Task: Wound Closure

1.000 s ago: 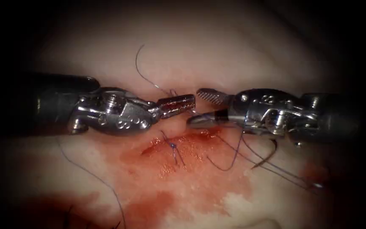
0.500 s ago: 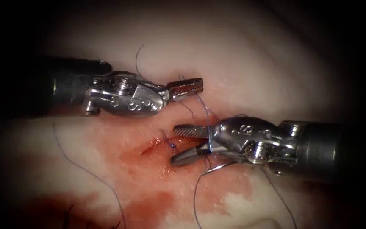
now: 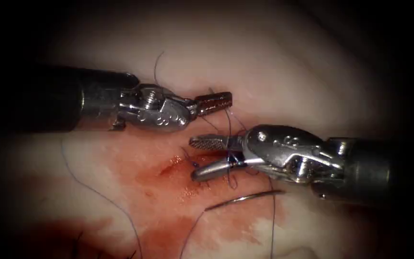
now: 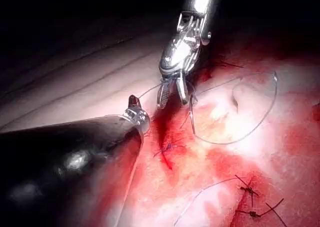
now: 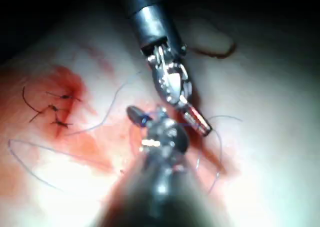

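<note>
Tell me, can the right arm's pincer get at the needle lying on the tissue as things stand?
Probably yes: the needle lies free on the tissue, just below the open right pincer, though thread loops around that pincer.

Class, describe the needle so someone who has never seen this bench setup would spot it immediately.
Start at the red-stained cut in the tissue. Just right of it hovers the right tool, jaws open, thread wound around them. Below that tool, the needle lies free on the tissue: a stiff, shiny curved wire, unlike the limp dark thread.
</note>
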`<state>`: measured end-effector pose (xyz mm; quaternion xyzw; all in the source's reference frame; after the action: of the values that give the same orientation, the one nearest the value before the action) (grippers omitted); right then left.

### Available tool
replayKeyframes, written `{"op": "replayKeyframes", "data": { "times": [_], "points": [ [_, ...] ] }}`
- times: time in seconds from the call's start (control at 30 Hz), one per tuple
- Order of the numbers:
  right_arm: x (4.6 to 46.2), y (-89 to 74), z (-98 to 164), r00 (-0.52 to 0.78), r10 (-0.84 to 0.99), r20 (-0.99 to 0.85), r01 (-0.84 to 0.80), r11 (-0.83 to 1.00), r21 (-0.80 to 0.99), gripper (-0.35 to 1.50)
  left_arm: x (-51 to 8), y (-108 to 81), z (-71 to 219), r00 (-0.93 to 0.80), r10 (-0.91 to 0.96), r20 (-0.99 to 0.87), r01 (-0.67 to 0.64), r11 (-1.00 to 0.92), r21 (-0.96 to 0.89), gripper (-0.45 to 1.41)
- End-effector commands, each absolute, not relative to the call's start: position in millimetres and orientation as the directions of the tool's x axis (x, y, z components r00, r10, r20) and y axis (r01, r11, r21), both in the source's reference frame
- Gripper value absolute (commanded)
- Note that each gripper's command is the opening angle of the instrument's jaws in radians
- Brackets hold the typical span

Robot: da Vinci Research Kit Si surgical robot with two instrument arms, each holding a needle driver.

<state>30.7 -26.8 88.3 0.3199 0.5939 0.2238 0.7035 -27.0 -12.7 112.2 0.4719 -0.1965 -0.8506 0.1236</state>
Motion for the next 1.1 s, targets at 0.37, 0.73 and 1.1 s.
{"op": "replayKeyframes", "data": {
  "times": [0.37, 0.73, 1.1],
  "points": [
    [30.2, -24.0, 87.6, -0.034, 0.708, -0.706, -0.031, 0.705, 0.708, 0.34, -27.9, -13.9, 113.5, -0.521, -0.392, -0.759, 0.031, -0.897, 0.441, -0.45],
    [28.9, -23.3, 88.4, -0.132, 0.678, -0.723, -0.215, 0.692, 0.689, 0.36, -26.7, -16.9, 110.7, -0.507, -0.399, -0.764, 0.042, -0.897, 0.441, -0.45],
    [26.5, -23.4, 90.3, 0.040, 0.662, -0.748, -0.423, 0.689, 0.588, 0.24, -27.4, -17.7, 107.7, -0.504, -0.389, -0.771, 0.039, -0.902, 0.430, -0.45]
  ]
}}
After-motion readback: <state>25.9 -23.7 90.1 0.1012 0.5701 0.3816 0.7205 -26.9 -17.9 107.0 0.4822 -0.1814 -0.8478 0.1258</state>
